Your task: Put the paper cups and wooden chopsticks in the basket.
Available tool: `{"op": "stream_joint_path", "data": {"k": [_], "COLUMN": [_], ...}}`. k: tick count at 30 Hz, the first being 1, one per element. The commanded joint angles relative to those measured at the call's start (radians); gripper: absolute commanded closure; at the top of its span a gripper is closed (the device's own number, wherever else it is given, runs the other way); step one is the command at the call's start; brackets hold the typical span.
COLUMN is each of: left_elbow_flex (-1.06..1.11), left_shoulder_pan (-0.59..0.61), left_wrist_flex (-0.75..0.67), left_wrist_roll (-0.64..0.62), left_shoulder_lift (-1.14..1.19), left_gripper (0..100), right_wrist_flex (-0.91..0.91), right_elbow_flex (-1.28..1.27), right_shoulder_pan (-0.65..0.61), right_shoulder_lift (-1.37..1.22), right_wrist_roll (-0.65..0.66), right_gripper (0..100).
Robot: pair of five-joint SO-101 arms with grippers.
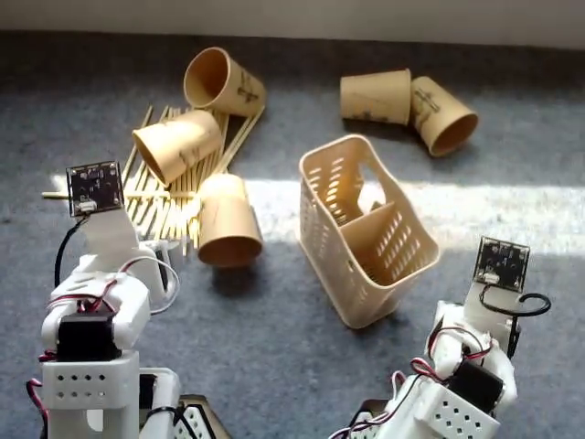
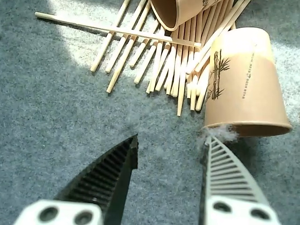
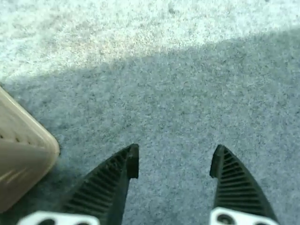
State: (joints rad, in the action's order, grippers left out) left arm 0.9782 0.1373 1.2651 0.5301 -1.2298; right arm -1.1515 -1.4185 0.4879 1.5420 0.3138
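Just beyond left hand [image 2: 170, 139]: paper cup [image 2: 243, 84], chopsticks [image 2: 168, 70].

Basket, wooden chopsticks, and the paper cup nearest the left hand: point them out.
basket [image 1: 322, 240], high view, slotted outer side wall.
wooden chopsticks [image 2: 174, 70], left wrist view, middle of the pile.
paper cup [image 2: 243, 84], left wrist view, its printed side.

Table layout: basket, five paper cups, chopsticks, both arms.
The basket [image 1: 322, 240] sits mid-table, split by a divider into two compartments. To its left, wooden chopsticks [image 1: 151, 197] lie in a loose pile. One cup [image 1: 178, 144] lies across the pile, a second cup [image 1: 224, 80] at its far end and a third cup [image 1: 227, 222] at its near edge. Two more cups [image 1: 377, 96] [image 1: 443, 116] lie touching beyond the basket. The left arm [image 1: 96, 302] and right arm [image 1: 466, 366] occupy the near corners.
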Motion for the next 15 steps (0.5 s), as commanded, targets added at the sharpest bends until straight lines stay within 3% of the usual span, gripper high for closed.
{"op": "stream_joint_path", "data": {"k": [1, 8, 15], "left_elbow_flex": [-0.087, -0.289, -0.303], "left_shoulder_pan": [-0.013, -0.174, -0.263], "left_wrist_flex": [-0.048, -0.038, -0.040], "left_wrist_roll": [0.009, 0.009, 0.017], "left_shoulder_lift": [0.128, 0.483, 0.524], "left_gripper": [76, 73, 73], "right_wrist_flex": [-0.012, -0.012, 0.064], "right_elbow_flex": [-0.013, -0.028, -0.147], "right_shoulder_pan": [-0.015, -0.007, -0.012], "right_shoulder_lift": [0.010, 0.010, 0.010], "right_wrist_roll": [0.012, 0.011, 0.011], "right_gripper": [74.9, 74.9, 74.9]}}
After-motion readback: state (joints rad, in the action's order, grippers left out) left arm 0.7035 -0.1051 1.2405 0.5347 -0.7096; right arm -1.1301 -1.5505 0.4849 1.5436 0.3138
